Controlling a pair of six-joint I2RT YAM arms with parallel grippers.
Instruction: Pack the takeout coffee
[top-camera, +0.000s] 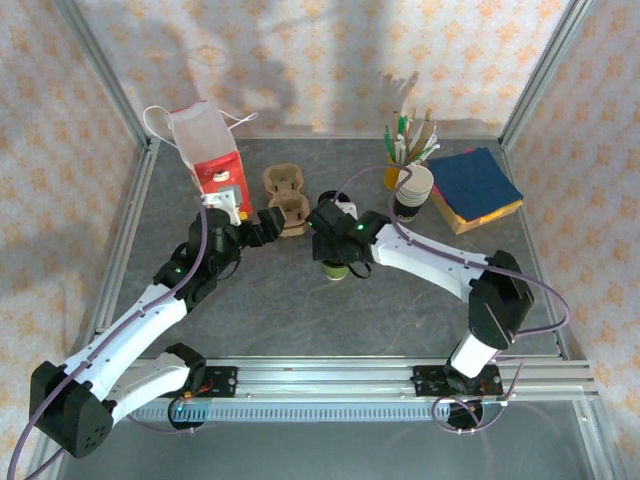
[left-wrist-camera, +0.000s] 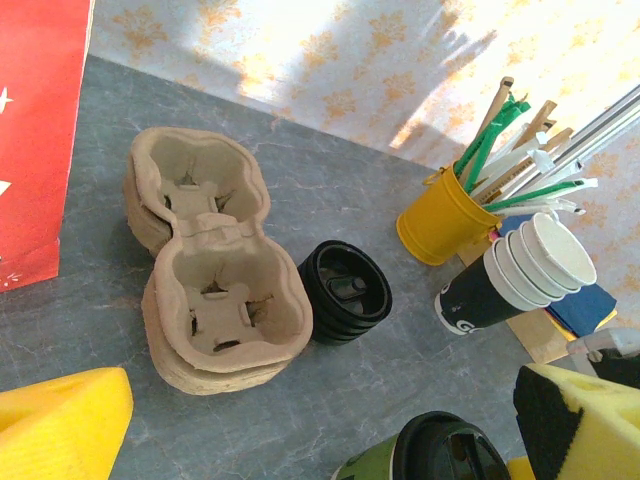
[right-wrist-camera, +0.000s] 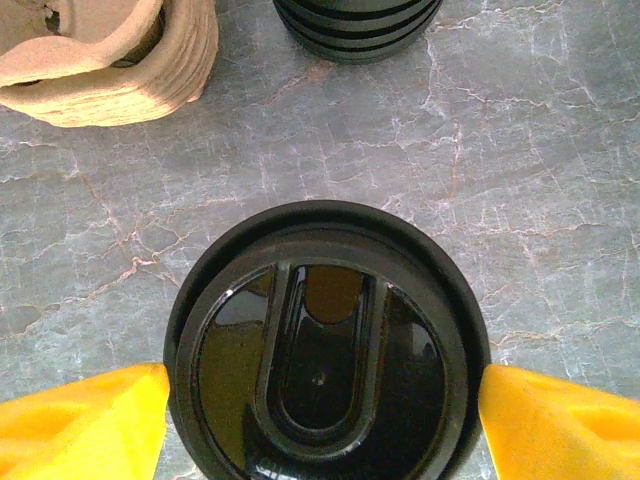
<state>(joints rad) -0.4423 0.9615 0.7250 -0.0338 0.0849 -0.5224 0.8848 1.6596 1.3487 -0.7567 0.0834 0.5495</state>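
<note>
Nearest to the right wrist camera is the black lid of the takeout coffee (right-wrist-camera: 326, 340). It stands upright on the grey table (right-wrist-camera: 520, 150), just in front of the stack of black lids (right-wrist-camera: 355, 30) and the pulp cup carriers (right-wrist-camera: 100, 60). Our right gripper (right-wrist-camera: 322, 402) has its jaws wide on both sides of the cup, with the yellow pads (right-wrist-camera: 80, 425) right at the rim of the lid. Whether they press on it, we cannot tell. Our left gripper (left-wrist-camera: 320, 440) is fully spread and holds nothing. We judge the cup to be light but soft: a paper wall dents under a hard squeeze, and the smooth lid may slip or pop off. We would take it gently on the green wall below the lid and keep it upright.
</note>
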